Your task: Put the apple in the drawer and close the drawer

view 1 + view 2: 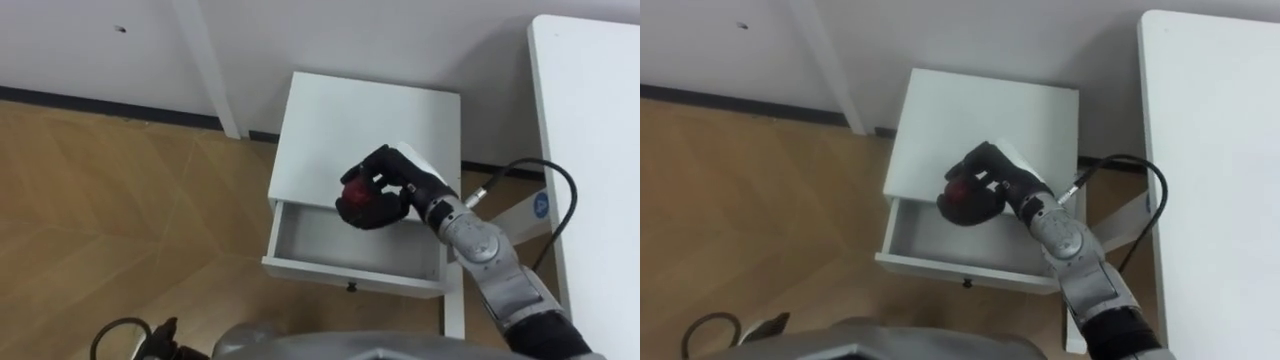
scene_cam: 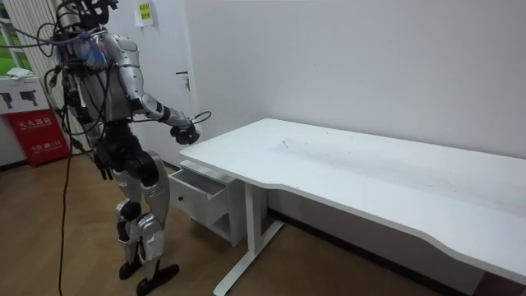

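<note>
Right hand holds the apple over the open drawer

The right hand [image 1: 392, 172] has its fingers curled round the red apple [image 1: 355, 191], poised above the back edge of the pulled-out drawer [image 1: 340, 272] of a small white cabinet [image 1: 350, 115]. The cabinet stands against a white wall [image 2: 370, 57] on a wood-pattern floor [image 1: 100, 200], just beside a long white desk [image 1: 590, 120]. In the room view the robot stands upright before the cabinet, and its left hand [image 2: 105, 170] hangs at its side. A red board [image 2: 37, 136] and a small yellow label [image 2: 145, 11] carry print too small to read.
</note>
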You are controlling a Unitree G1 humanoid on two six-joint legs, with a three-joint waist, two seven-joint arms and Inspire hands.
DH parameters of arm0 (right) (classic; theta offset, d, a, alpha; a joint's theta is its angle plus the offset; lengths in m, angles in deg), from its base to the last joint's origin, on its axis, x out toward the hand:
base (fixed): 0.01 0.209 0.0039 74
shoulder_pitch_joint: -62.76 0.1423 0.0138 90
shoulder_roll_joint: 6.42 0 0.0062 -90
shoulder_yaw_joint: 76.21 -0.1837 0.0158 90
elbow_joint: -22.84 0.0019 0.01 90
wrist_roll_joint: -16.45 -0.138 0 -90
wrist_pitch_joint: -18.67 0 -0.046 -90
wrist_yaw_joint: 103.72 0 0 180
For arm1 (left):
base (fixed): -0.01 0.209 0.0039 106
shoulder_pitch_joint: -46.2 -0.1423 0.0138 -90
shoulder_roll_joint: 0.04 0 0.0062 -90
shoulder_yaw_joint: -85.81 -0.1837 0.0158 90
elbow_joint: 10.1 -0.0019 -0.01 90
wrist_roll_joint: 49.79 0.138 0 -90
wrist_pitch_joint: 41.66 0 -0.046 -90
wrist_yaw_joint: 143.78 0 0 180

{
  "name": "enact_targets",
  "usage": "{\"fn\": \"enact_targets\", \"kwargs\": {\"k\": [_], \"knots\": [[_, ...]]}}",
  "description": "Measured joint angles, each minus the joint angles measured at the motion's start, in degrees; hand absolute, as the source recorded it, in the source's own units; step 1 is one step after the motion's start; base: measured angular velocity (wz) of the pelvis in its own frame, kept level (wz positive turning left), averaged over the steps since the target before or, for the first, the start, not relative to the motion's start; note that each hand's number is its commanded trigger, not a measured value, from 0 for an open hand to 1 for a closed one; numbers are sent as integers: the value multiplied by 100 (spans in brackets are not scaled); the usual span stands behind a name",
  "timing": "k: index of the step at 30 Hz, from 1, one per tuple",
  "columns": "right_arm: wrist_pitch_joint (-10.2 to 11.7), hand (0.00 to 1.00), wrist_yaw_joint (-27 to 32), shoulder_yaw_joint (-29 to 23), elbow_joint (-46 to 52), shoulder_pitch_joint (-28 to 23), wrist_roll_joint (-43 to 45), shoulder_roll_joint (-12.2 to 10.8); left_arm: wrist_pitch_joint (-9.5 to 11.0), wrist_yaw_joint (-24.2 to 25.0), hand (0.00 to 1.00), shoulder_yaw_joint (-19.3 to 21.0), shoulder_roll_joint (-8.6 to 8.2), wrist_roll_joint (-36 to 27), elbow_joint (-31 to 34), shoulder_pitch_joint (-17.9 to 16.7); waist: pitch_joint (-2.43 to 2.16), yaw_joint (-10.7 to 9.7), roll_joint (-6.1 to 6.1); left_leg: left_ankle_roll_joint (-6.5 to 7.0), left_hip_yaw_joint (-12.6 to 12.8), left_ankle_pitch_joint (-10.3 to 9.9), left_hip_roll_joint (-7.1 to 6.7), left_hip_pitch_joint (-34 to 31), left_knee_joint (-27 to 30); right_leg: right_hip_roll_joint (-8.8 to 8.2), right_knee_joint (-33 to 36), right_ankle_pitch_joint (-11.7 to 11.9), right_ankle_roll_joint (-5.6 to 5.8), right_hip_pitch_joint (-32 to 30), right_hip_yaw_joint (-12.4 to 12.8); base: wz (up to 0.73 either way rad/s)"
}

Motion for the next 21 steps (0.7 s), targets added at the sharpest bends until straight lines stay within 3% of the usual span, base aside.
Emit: {"fn": "enact_targets", "kwargs": {"k": [21], "knots": [[-1, 0, -31, 172, -26, 14, 36, 8, 106, -1, 0, -53, 2, -46, -16, 82, 2, -16, 13, 2, -32, 2, 0, 38, 27, -9, 1, 0, 1, 72, -49, 1]]}}
